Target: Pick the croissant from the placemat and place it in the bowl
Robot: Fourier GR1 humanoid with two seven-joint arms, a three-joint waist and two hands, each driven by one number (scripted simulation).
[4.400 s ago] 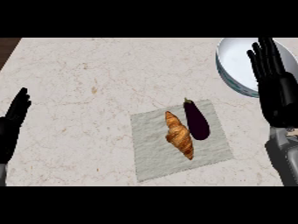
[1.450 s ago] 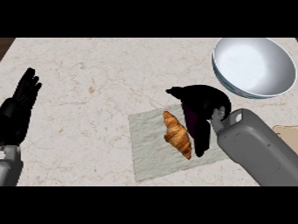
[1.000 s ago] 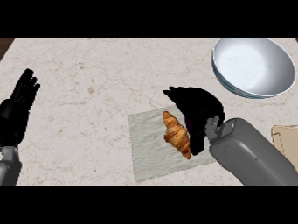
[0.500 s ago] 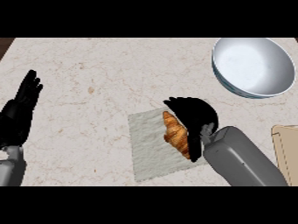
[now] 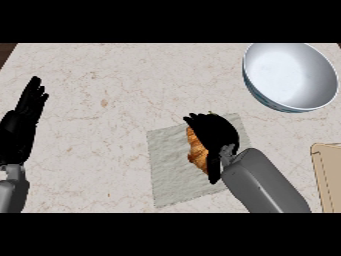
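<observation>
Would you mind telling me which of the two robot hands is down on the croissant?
The right robot hand, curled over the croissant on the placemat; the left robot hand rests open at the counter's left edge.

Glossy bowl (image 5: 291,75); matt cloth placemat (image 5: 169,170) (woven-looking); marble-like counter (image 5: 129,85).

From my station, the right hand (image 5: 216,134) covers most of the croissant (image 5: 196,152); only its left flank shows, and I cannot tell whether the fingers curl round it. The hand and forearm also hide the right part of the placemat (image 5: 171,165). A tan board (image 5: 337,175) is cut off by the right edge.
</observation>
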